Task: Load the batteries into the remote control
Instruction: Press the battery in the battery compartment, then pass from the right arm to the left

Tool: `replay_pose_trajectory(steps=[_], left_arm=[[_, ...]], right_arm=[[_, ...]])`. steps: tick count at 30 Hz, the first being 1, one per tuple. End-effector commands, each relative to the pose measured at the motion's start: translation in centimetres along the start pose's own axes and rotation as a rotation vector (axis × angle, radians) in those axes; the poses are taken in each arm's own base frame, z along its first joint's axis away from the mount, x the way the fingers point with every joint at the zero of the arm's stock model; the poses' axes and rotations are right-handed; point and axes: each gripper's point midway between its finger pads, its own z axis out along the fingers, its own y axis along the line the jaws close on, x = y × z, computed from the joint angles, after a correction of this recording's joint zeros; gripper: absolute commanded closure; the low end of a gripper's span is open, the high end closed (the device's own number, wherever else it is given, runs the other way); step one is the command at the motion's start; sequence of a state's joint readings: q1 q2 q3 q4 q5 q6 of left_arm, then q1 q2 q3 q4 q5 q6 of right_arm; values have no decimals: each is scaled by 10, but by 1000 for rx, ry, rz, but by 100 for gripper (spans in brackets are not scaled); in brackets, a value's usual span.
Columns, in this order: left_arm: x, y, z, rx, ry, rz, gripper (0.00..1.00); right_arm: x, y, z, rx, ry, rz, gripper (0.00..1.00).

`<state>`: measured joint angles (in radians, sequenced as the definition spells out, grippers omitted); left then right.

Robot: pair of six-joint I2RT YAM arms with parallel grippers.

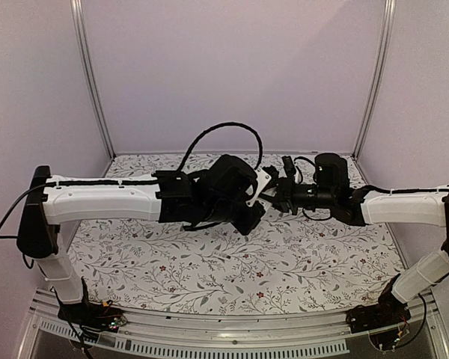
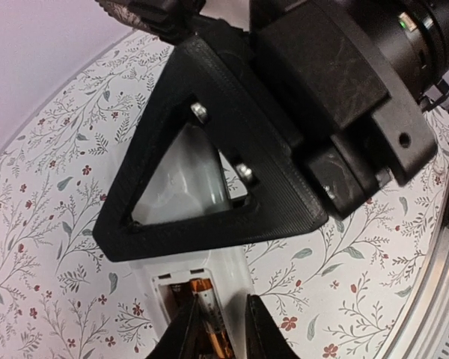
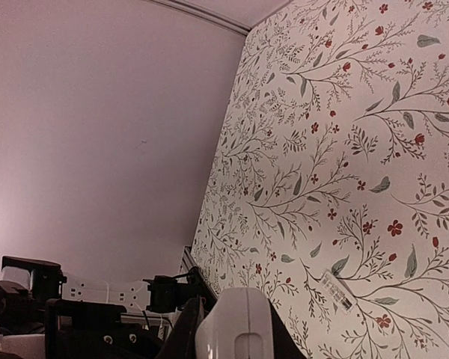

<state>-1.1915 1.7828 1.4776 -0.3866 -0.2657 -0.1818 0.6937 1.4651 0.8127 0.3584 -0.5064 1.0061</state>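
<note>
Grippers first: from overhead the left gripper and the right gripper meet nose to nose in mid-air above the flowered cloth. The white remote control is mostly hidden between them. Not much more to read from there, it's all black on black.

Left wrist view is the good one. The remote control is turned back-up with its recess open, clamped by the right gripper's big triangular finger. One gold battery lies in the recess, and the left fingers stand narrow on either side of it. Whether they're actually pinching it or just bracketing it, I can't tell, since the frame edge cuts them off.

Right wrist view: the rounded end of the remote control sits squeezed between the right fingers, so that hold looks solid.

Progress, I'd say: one battery is at or in its slot, maybe not fully seated. I can't spot a second one anywhere, so that one looks like what's left.
</note>
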Motion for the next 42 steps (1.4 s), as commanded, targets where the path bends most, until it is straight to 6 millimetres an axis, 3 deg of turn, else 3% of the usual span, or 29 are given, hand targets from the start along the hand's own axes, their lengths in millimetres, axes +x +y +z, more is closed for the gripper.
replay_pose_trajectory(steps=[1,4,7,14,20,26,36,42], left_arm=[[20,-11,14,21,86,44,79],[24,-12,18,25,105,42,78],[19,-9,13,29,94,20,67],[-17,2,-30,67,-42,-48,45],[-37,21,-72,156,-149,-154,40],[-17,48,-75,292,-149,-321,47],[-10,4,-75,632,-132,-397,50],[-13,-6,-75,709,-147,-414,51]], right_arm=[[-11,39,-6,-97,-25,-46,100],[-11,40,-6,-101,-23,-50,100],[-11,42,-8,-105,-26,-60,100],[-5,29,-12,-92,-3,-94,100],[10,28,-14,-129,70,-176,100],[24,57,-23,-256,153,-301,100],[44,94,-28,-405,248,-443,100],[49,108,-28,-453,266,-479,100]])
